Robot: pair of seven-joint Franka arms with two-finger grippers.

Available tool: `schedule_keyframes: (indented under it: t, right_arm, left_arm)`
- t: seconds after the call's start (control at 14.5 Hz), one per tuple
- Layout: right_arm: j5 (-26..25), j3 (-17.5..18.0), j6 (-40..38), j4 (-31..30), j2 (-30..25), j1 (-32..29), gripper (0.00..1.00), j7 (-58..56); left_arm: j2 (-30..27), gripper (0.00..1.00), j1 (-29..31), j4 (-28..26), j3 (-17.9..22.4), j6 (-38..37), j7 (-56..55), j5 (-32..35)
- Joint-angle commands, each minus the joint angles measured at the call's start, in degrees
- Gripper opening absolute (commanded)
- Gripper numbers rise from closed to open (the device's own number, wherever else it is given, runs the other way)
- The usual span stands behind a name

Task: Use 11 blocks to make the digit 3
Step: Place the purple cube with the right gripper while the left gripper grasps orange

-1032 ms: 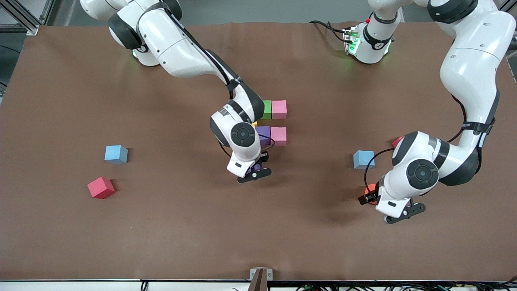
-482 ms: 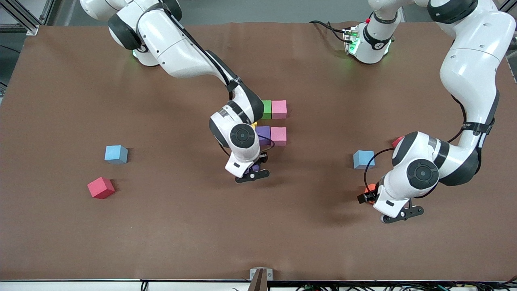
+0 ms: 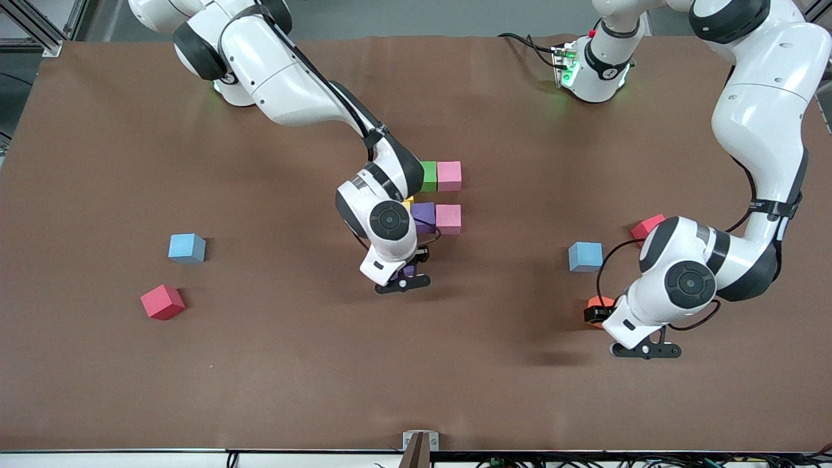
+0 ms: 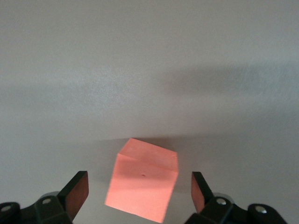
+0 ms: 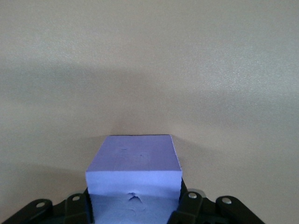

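So the right gripper (image 3: 403, 278) is clamped on a purple block (image 5: 134, 175), fingers pressed to two of its sides in the right wrist view; it sits just at the camera-side edge of the half-built digit 3 (image 3: 437, 197), though I can't tell whether the cube is down on the table (image 3: 292, 364) or a hair above it; the figure so far shows a green block (image 3: 428, 176) touching a pink block (image 3: 449, 176) in the farther row, then another purple block (image 3: 424, 217) touching a second pink block (image 3: 448, 219) in the nearer row, with a sliver of a yellow block (image 3: 407, 203) peeking out beside the arm; the rest is hidden under the right wrist; the left gripper (image 4: 140, 193) is spread wide with a finger on either side of the orange block (image 4: 142, 182), not touching it, and that cube is turned at an angle to the fingers; it lies toward the left arm's end of the table; one light blue block (image 3: 585, 256) sits farther from the camera than the orange one, with a red cube (image 3: 647, 227) near it, partly covered by the left arm; another light blue block (image 3: 187, 248) and a second red cube (image 3: 162, 302) are loose at the right arm's end, near each other but apart.
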Motion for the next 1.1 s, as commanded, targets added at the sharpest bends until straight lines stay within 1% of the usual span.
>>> schedule_keyframes:
  t: [0.0,0.07,0.14,0.21,0.34,0.41,0.62,1.03]
  right_arm:
    - [-0.27,0.03,-1.57,-0.01,2.21,-0.49,0.35,0.41]
    - [-0.18,0.03,-1.57,-0.01,2.21,-0.49,0.36,0.32]
    - [-0.18,0.03,-1.57,-0.01,2.21,-0.49,0.40,0.41]
    - [-0.27,0.03,-1.57,-0.01,2.21,-0.49,0.52,0.50]
    - [-0.27,0.03,-1.57,0.17,2.21,-0.40,0.91,0.50]
    - [-0.35,0.03,-1.74,0.69,2.04,-0.49,1.00,0.50]
    - [-0.36,-0.32,-6.65,4.73,1.95,-0.57,1.00,0.58]
    - [-0.18,0.12,-8.33,5.00,-3.14,-0.93,1.00,0.94]
  left_arm:
    - [0.43,0.97,0.14,0.57,0.09,0.48,4.80,-0.80]
    - [0.43,0.97,0.14,0.48,0.18,0.40,5.24,-0.80]
    - [0.61,0.97,0.14,0.48,0.18,0.48,6.46,-0.71]
    - [0.78,0.97,0.14,0.48,0.27,0.48,8.04,-0.80]
    - [1.31,0.98,0.14,0.48,0.27,0.48,9.11,-0.80]
    - [1.40,0.98,0.14,0.48,0.36,0.57,9.20,-0.80]
    - [2.63,0.98,1.10,0.22,0.44,3.29,9.20,-0.71]
    - [3.34,0.97,1.19,0.04,0.53,4.44,8.85,-0.97]
